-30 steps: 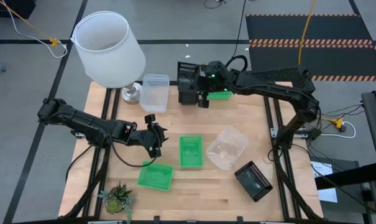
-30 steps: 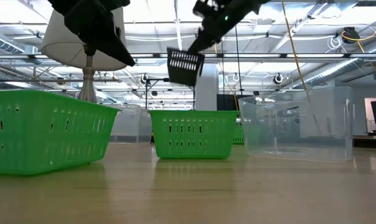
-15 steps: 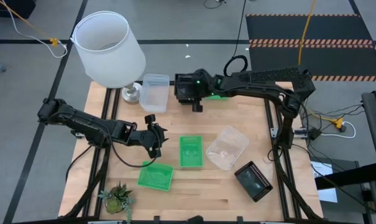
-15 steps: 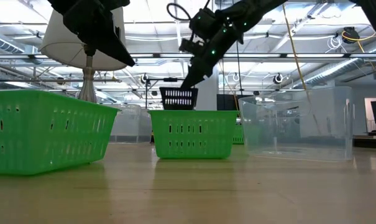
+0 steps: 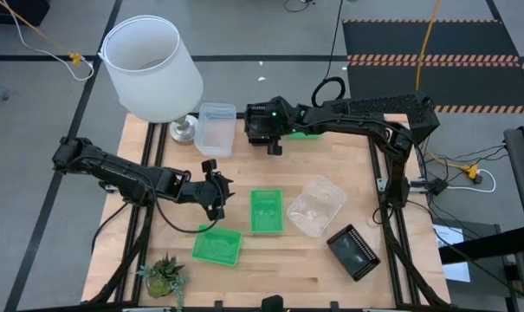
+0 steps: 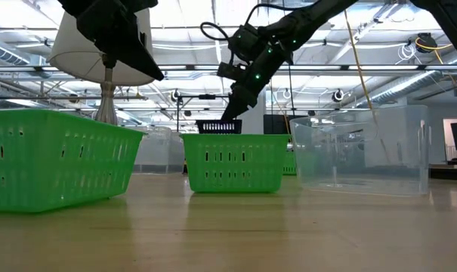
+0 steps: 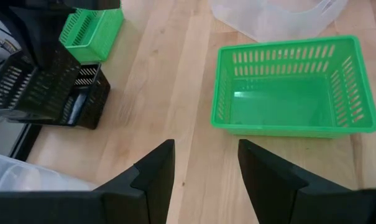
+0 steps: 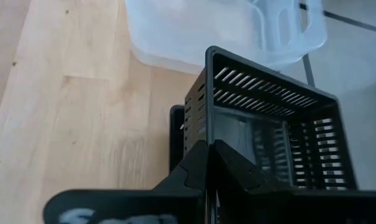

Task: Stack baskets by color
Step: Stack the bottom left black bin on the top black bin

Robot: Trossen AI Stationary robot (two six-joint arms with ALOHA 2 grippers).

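Nesting one black basket (image 5: 260, 125) into another is the step in hand: the right hand (image 8: 207, 163) is pinched shut on the near wall of the carried basket, which hangs tilted over a second black basket (image 7: 82, 102) resting on the table (image 5: 287, 251) just beside the clear basket (image 5: 216, 128) at the lamp's foot. In the low view the carried basket's rim shows only just above the green basket (image 6: 234, 162) standing in front of it, so it appears low and nearly seated. The next move probably calls for levelling it, settling it squarely inside the lower one, then releasing. The right arm reaches long from its base, across the far edge of the table towards the white lampshade (image 5: 151, 65). The left hand (image 7: 203, 174) waits with fingers partly open and empty, on the lamp side of the middle green basket. A third black basket (image 5: 354, 250) lies well apart from the lamp.
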